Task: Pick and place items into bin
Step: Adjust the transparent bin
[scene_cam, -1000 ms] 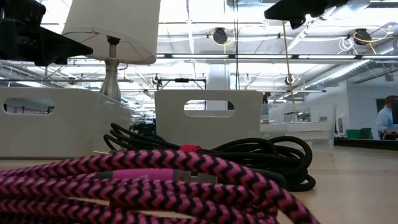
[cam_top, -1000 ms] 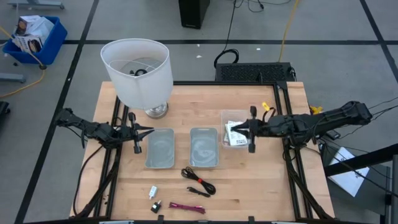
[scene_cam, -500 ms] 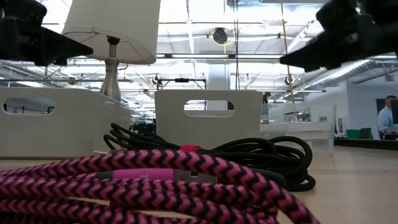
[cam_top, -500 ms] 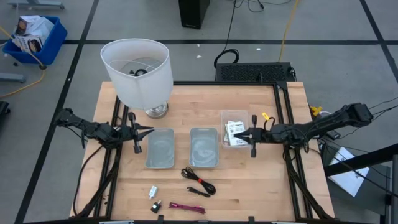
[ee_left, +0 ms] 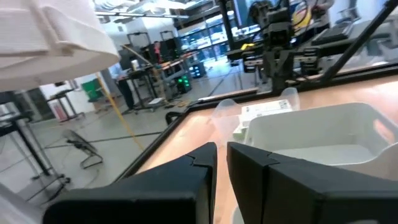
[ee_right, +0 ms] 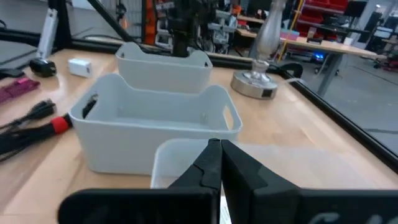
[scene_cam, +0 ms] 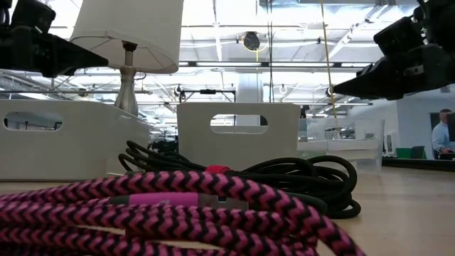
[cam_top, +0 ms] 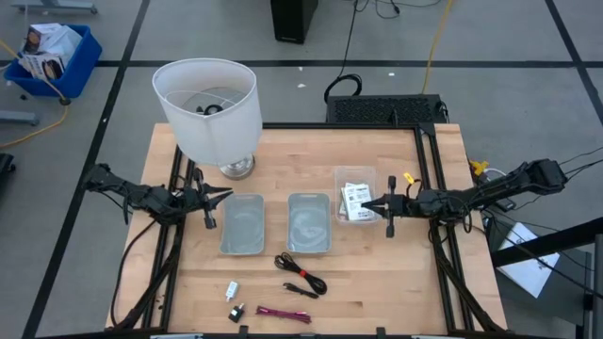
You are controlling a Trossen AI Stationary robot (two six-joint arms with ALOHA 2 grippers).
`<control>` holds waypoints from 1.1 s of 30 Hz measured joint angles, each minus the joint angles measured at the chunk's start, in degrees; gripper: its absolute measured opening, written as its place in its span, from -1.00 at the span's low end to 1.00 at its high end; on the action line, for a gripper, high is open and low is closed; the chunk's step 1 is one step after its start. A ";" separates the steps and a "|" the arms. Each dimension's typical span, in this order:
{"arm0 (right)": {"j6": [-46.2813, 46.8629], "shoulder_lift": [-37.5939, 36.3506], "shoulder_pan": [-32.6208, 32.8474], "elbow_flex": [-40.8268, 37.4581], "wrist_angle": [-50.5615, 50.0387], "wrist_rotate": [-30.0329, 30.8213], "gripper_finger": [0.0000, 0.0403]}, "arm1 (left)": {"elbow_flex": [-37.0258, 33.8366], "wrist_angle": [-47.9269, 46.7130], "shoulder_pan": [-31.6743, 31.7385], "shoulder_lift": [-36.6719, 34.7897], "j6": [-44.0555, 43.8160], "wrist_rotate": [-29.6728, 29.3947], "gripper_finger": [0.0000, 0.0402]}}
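materials and finishes, read outward from the wooden table (cam_top: 377,273)

table: pale wood, matt, grain showing. on it, two bins (cam_top: 308,223) of smooth white plastic, faintly glossy; beside them a clear plastic tray (cam_top: 341,175) holding white paper-like packets (cam_top: 356,200) with black print. near the table's front edge: red-magenta cable (scene_cam: 142,206) in rough braided cloth weave; black cable (scene_cam: 298,174) smooth, rubbery, slight sheen. at its back: lamp (cam_top: 209,108) with matt white cloth shade, shiny metal base. grippers matt black.
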 joint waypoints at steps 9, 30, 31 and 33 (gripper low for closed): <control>4.23 2.05 2.64 14.60 -30.33 -2.80 -0.94 | 0.00 -0.10 0.00 0.00 -2.09 -0.15 -0.77; 11.60 27.57 3.93 43.30 -67.16 -7.43 -0.13 | 0.00 -0.14 0.01 0.00 -2.81 -0.13 -0.77; 11.88 28.17 3.55 43.30 -66.83 -7.41 -0.14 | 0.00 -0.14 0.00 0.00 -2.79 -0.13 -0.77; 12.57 29.25 3.04 43.30 -66.87 -7.54 -0.17 | 0.00 -0.14 0.00 0.00 -2.62 -0.13 -0.77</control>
